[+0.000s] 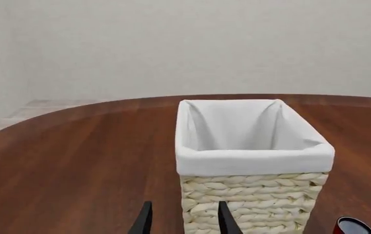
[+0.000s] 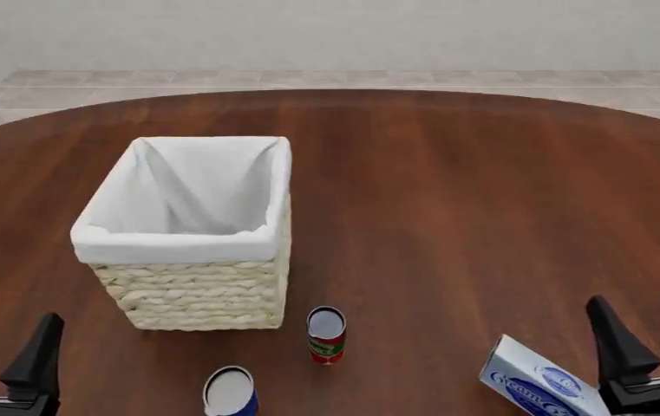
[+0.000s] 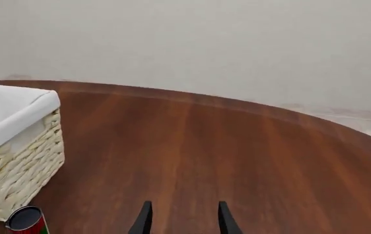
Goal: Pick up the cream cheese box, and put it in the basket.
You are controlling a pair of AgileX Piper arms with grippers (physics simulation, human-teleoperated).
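The cream cheese box [image 2: 541,383], white with a blue oval logo, lies tilted near the table's front right edge, just left of my right gripper [image 2: 644,322]. That gripper is open and holds nothing; the right wrist view shows its gripper [image 3: 182,214] over bare wood. The basket [image 2: 187,234], pale wicker with a white liner, stands at the left middle; it also fills the left wrist view as the basket [image 1: 253,161]. My left gripper [image 2: 3,342] is open at the front left corner, short of the basket, and its gripper [image 1: 184,217] holds nothing.
A red and green can [image 2: 326,334] stands just right of the basket's front corner, also seen as a can [image 3: 27,220]. A blue can [image 2: 230,392] stands nearer the front edge. The round wooden table [image 2: 480,199] stretches far and right.
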